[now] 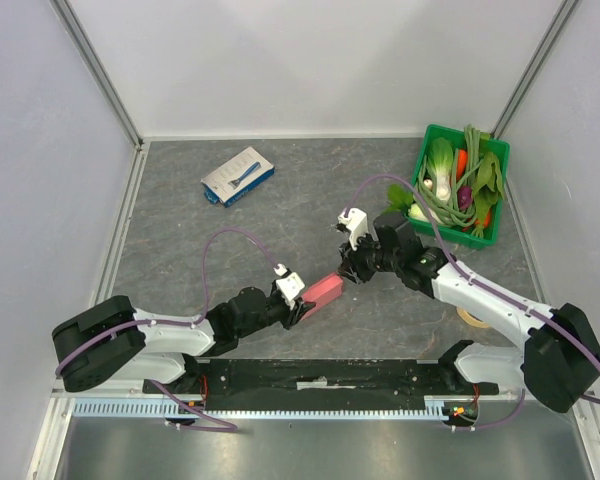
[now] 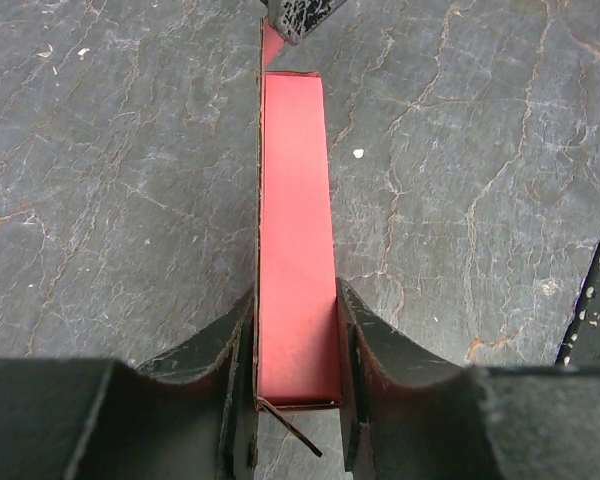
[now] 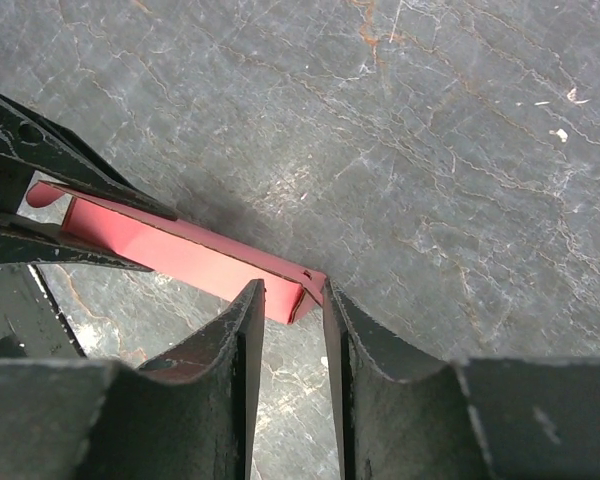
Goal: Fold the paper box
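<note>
From high above the near edge we look down on the whole table (image 1: pixel 180 230), from far off. Our two wrist views hang close over its grey surface, tilted downward — the left facing away from us, the right facing back toward it. All three share the paper box (image 1: pixel 323 291), the wrists from opposite ends.

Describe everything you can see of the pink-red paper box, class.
The paper box is thin pink-red card, plain, folded into a long narrow sleeve with small tabs showing at its ends. It sits low over the grey table; whether it touches it is unclear. The left gripper has its jaws closed on one end; the other end sits just beyond the parted jaws of the right gripper.
</note>
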`<state>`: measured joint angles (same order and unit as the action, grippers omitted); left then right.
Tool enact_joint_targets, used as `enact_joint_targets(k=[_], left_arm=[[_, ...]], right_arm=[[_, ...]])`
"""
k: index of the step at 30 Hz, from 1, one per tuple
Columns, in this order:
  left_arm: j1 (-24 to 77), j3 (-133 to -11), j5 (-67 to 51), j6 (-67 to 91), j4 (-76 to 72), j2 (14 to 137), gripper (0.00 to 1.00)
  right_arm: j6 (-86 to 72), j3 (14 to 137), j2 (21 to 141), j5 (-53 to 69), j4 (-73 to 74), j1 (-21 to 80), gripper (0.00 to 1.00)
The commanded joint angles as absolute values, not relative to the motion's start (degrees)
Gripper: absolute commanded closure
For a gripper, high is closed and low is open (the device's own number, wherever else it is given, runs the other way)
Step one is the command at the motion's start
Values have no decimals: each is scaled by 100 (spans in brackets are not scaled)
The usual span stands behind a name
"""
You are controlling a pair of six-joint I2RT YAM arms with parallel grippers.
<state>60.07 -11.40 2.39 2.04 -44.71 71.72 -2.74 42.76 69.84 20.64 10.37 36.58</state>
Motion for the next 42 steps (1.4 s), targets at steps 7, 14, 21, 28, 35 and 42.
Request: enact_joint_targets(k=[7,14,21,28,35,42], left_arm=[[5985,-1090,141,9,-4816,7093,88],[5985,-1072,158,9,-4825,7049,88],[5985,-1046,123,9,-4834,6996,88],[5985,-1055,140,9,-4834,7031,89],[5985,-1178,123,9,-4799,7259,89],[5985,-1178,132,9,-4808,7260,89]], right_arm=[[-158,4280,7128,2022,931,3647,57],[-141,4280,7189,2083,897,3656,65],[-123,4298,7295,2004,905,3647,63],[-132,4281,7225,1986,888,3647,80],[-272,4324,6926,1987,984,3647,80],[-272,4359,7057,2083,993,3647,92]])
